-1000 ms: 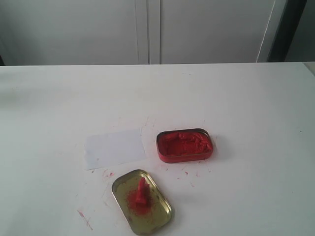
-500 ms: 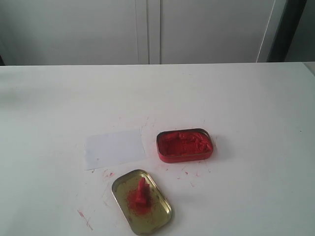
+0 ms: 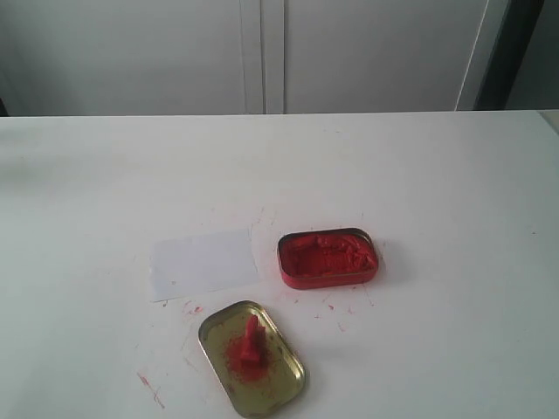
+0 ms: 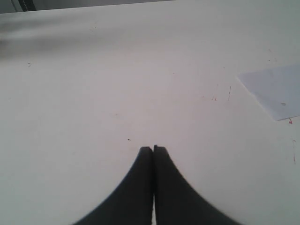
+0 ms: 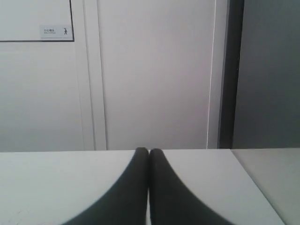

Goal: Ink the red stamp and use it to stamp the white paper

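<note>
The red stamp (image 3: 251, 340) stands upright inside the gold tin lid (image 3: 279, 384) near the table's front edge. Behind and left of the lid, the white paper (image 3: 204, 263) lies flat; one of its corners also shows in the left wrist view, the white paper (image 4: 276, 89). The red tin of red paste (image 3: 327, 257) sits open to the right of the paper. Neither arm appears in the exterior view. My left gripper (image 4: 153, 148) is shut and empty over bare tabletop, well away from the paper. My right gripper (image 5: 148, 150) is shut and empty, facing the back wall.
Red ink smears and specks (image 3: 150, 388) dot the white table (image 3: 437, 175) around the tins. White cabinet doors (image 3: 262, 52) stand behind the table's far edge. A dark vertical post (image 5: 230, 70) stands at the right.
</note>
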Robot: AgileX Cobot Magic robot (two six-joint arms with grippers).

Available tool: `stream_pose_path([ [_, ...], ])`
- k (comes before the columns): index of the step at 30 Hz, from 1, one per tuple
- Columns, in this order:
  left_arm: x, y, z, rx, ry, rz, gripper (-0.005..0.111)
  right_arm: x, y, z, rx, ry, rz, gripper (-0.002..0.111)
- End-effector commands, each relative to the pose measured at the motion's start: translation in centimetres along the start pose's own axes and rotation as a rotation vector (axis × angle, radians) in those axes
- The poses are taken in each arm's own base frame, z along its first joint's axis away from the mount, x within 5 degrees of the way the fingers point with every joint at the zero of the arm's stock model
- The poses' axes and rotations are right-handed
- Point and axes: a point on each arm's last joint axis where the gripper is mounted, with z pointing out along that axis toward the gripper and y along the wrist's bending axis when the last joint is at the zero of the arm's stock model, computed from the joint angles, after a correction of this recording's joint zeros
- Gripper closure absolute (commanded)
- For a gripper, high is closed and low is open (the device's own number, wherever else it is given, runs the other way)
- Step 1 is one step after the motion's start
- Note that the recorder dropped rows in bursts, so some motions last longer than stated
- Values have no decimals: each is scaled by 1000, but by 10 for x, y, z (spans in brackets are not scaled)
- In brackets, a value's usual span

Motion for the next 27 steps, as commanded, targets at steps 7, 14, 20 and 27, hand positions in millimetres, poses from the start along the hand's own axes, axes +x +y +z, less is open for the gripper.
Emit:
stream_pose_path([
  [7, 1, 0, 0, 1, -2, -5, 107, -14, 1, 24, 22, 276, 3, 108],
  [14, 1, 0, 0, 1, -2, -5, 107, -15, 2, 43, 30, 483, 30, 108],
  [20, 1, 0, 0, 1, -2, -5, 107, -12, 2, 56, 45, 648, 28, 108],
  [27, 1, 0, 0, 1, -2, -5, 107, -8, 2, 68, 49, 698, 27, 108],
])
